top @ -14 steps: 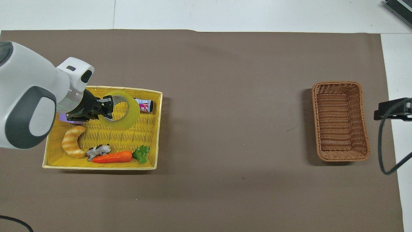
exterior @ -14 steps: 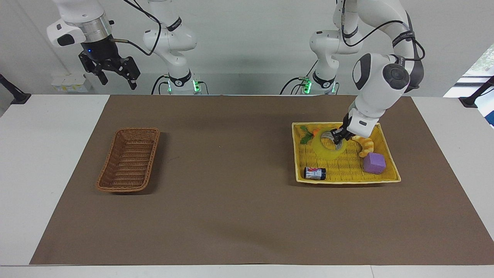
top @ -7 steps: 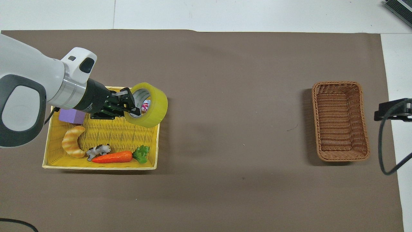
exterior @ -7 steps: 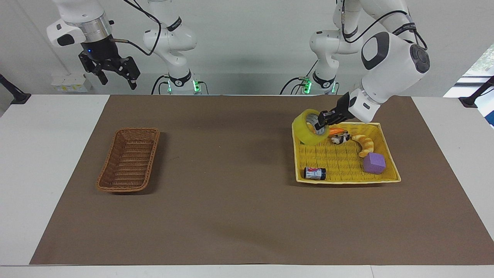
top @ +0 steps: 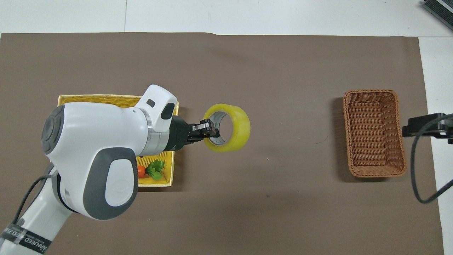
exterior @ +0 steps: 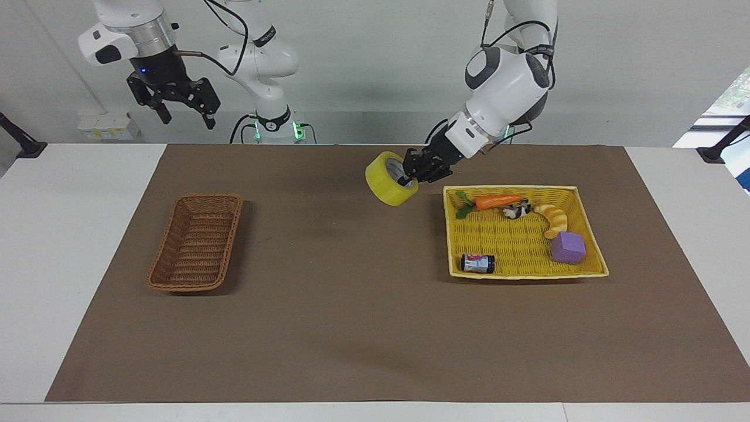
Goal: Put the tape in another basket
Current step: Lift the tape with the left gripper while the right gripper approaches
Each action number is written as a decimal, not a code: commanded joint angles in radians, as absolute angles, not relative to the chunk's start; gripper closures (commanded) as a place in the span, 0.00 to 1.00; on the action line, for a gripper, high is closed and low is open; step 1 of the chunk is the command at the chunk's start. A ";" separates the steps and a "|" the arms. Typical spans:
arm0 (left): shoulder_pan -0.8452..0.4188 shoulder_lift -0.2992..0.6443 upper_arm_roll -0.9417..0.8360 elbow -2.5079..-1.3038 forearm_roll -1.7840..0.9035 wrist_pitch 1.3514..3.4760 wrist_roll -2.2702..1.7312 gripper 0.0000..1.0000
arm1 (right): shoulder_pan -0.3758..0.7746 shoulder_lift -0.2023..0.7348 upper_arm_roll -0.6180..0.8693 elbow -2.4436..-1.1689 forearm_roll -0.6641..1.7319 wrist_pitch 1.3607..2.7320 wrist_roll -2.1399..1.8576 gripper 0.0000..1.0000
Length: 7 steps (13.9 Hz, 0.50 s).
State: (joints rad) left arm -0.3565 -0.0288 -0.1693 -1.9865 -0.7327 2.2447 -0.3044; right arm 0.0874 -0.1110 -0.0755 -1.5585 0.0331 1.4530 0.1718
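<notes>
1. Worktop point(exterior: 70, 234): white surface, covered centrally by a brown mat point(exterior: 351, 328).
2. Wall point(exterior: 363, 70): plain, pale grey.
3. Window point(exterior: 732, 94): daylight enters at the left arm's end.

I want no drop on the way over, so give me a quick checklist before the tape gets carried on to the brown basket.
1. Left claw shut on tape wall: ok.
2. Tape clear of yellow basket: ok.
3. Tape lifted over mat: ok.
4. Mat between tape and brown basket bare: ok.
5. Brown basket has room: ok.
6. Right claw waits raised, open: ok.
</notes>
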 commanded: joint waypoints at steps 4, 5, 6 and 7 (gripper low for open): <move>-0.318 -0.121 -0.141 -2.022 -0.805 2.025 -0.059 1.00 | 0.132 -0.094 -0.071 -1.661 0.257 1.616 0.144 0.00; -0.307 -0.127 -0.141 -2.023 -0.808 1.993 -0.001 1.00 | 0.165 -0.089 -0.071 -1.673 0.305 1.662 0.150 0.00; -0.305 -0.135 -0.140 -2.026 -0.808 1.984 0.032 1.00 | 0.196 -0.083 -0.071 -1.684 0.331 1.693 0.155 0.00; -0.305 -0.135 -0.140 -2.026 -0.808 1.985 0.035 1.00 | 0.216 -0.078 -0.071 -1.693 0.363 1.710 0.161 0.00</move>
State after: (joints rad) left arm -0.3213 -0.0927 -0.1396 -1.9960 -0.7769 2.0089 -0.0229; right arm 0.1804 -0.0742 -0.0666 -1.6586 0.3008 1.6626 0.1700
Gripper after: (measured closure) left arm 0.784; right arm 0.000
